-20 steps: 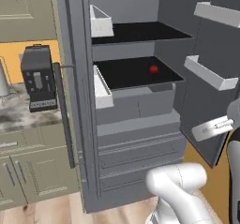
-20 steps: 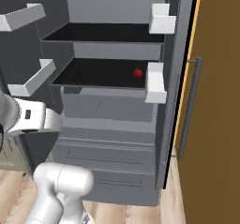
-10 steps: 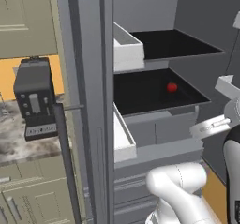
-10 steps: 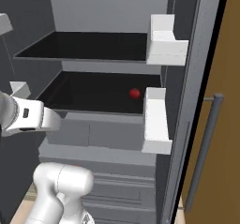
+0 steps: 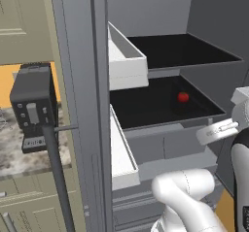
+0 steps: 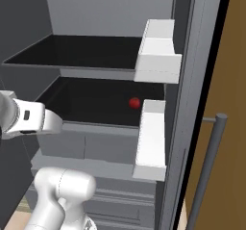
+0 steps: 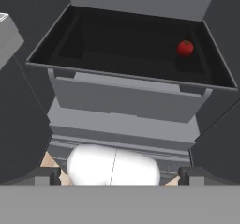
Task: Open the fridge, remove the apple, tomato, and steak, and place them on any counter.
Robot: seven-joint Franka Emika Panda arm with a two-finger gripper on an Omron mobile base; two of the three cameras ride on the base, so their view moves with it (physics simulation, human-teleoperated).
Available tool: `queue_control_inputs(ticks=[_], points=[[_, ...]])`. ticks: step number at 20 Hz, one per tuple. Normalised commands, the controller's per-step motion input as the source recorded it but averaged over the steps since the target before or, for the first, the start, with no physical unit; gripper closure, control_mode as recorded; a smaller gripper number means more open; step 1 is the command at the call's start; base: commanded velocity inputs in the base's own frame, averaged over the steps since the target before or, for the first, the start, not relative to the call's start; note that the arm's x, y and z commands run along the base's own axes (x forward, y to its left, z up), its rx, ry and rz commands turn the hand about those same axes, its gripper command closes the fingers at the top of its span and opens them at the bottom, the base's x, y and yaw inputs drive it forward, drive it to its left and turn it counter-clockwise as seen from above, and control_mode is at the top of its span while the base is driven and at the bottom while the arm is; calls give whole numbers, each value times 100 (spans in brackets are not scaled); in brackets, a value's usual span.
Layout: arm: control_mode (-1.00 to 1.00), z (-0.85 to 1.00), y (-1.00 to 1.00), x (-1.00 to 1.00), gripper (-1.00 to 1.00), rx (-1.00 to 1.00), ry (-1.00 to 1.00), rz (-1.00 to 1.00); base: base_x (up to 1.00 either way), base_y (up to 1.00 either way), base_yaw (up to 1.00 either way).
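The fridge stands with both doors swung open, its dark shelves facing me. A small red tomato with a green top rests at the right back of the lower shelf; it also appears as the tomato and the tomato. My gripper hangs open in front of the drawers below that shelf, well short of the tomato, with nothing between its fingertips. The apple and the steak are hidden. A strip of speckled counter lies left of the fridge.
White door bins jut from the left door, and more bins from the right door. A dark coffee machine sits on the counter. The upper shelf is bare. A brown wall lies right of the fridge.
The base has driven closer to the fridge, so the shelves and tomato fill more of both base views. The gripper has stayed open.
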Motion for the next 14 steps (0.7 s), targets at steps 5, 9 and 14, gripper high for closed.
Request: queue_control_inputs(ticks=[5,9,14], points=[[100,0,0,0,-100,0,0,0,9,-9,0],[-100,-5,-16,9,-100,1,0,-7,1,-1,0],[-100,-10,-29,27,-100,0,3,-15,0,0,0]])
